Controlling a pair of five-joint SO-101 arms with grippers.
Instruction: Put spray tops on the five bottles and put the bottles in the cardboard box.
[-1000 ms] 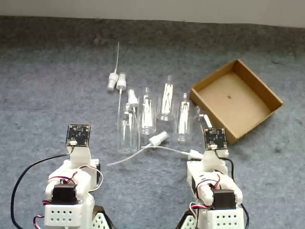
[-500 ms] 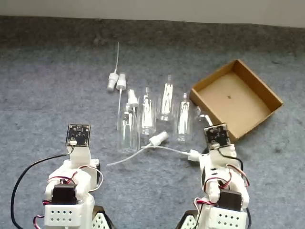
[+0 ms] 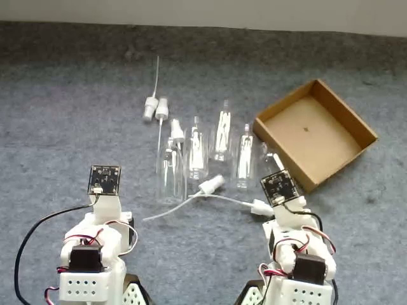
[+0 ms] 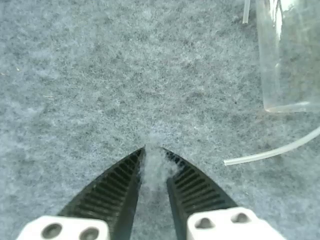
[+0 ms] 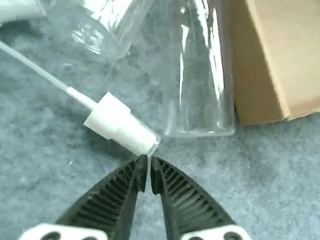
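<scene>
Right wrist view tells it: I've swung my right arm round, so my right end effector [image 5: 145, 172], tips pressed together and holding nothing, now sits just short of the loose spray top [image 5: 120, 125] on the carpet [image 3: 63, 127]. My guess is that capping is only starting. The bottles [image 3: 196, 149] lie beside the cardboard box [image 3: 285, 100], none inside.

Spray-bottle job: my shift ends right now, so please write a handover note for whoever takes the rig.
Left gripper: shut, empty, over the carpet.
Right gripper: shut, empty, tips just short of a spray top.
Five clear bottles lie on the carpet beside the cardboard box, which has no bottle in it.
Done: nothing boxed; no top clearly fitted.
To do: fit the tops, box the bottles.
</scene>
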